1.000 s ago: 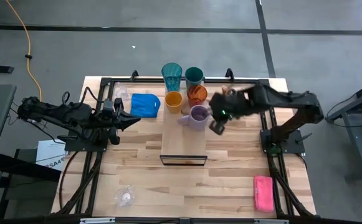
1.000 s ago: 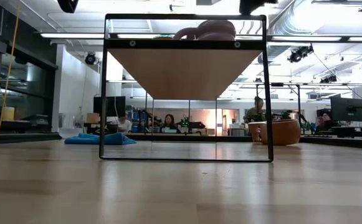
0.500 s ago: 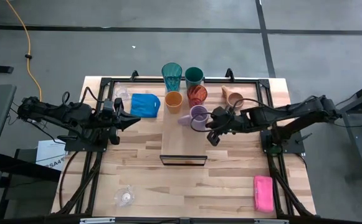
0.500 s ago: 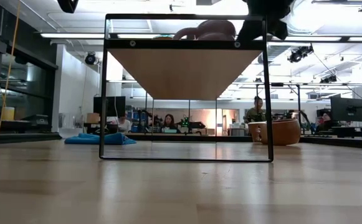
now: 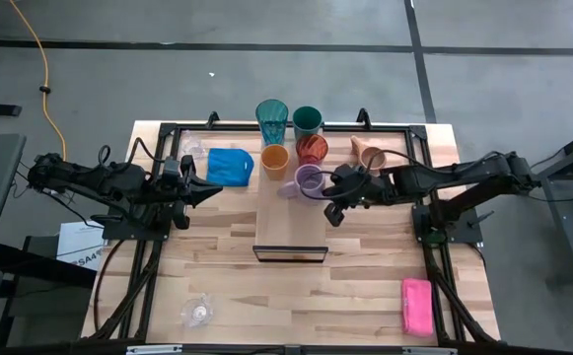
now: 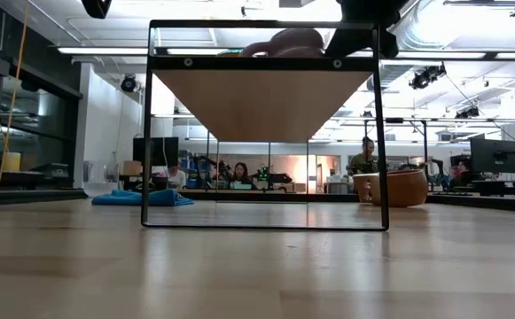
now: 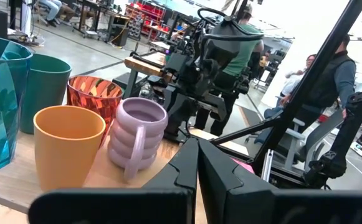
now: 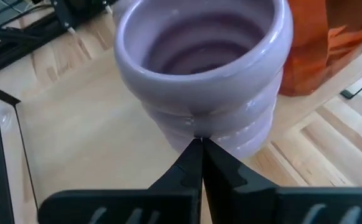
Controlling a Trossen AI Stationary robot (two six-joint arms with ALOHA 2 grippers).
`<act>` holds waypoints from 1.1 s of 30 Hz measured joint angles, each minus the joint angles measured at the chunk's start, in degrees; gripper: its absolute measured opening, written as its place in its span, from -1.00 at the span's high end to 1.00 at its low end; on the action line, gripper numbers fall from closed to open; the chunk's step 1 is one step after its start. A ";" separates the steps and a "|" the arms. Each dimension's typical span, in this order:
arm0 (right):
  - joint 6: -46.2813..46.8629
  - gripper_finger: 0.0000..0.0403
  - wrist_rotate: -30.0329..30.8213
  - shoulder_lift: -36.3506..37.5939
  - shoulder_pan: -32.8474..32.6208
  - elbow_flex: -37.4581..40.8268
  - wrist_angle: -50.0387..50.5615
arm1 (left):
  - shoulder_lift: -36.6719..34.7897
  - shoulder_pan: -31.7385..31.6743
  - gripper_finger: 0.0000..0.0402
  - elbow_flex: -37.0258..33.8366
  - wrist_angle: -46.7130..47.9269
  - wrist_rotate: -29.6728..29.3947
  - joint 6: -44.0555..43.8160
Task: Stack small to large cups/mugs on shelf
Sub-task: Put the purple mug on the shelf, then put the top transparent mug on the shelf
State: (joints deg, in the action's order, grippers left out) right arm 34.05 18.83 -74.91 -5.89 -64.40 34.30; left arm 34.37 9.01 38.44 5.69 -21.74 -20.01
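The lavender mug stands upright on the shelf, toward its far end, with nothing inside it, its handle turned to the left. The right pincer sits just right of the mug, its tips pressed together in a thin line against the mug's ribbed side in the right wrist view; it holds nothing.

Just beyond the mug on the shelf stand the orange cup on the left and the red cup on the right, both upright and empty. Farther still stand the teal tumbler and the dark green cup, side by side at the shelf's far edge. The near half of the shelf is bare wood.

To the right of the shelf, the tan mug stands upright on the tabletop. To the left lies a blue cloth, with a clear glass beyond it. Another clear glass stands near the tabletop's near left edge, and a pink sponge lies at the near right.

The left pincer waits left of the shelf, its fingers closed together and empty.
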 joint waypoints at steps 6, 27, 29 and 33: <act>0.00 1.00 -1.97 0.84 -0.24 0.00 3.33 | 0.00 -0.02 1.00 0.00 0.00 0.00 0.00; -8.61 1.00 -6.88 29.91 -4.47 21.49 -23.20 | 0.00 0.00 1.00 0.00 -2.82 0.02 -1.21; -9.42 1.00 -8.65 32.36 -4.18 27.61 -36.08 | 0.00 -0.01 1.00 0.01 -2.80 0.02 -1.21; -9.61 1.00 -11.02 34.59 -3.87 35.83 -54.45 | 0.00 -0.01 1.00 0.02 -2.71 0.02 -0.46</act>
State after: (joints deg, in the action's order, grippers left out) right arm 24.45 7.80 -40.33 -9.76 -28.57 -20.15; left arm 34.37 9.00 38.46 2.98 -21.71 -20.47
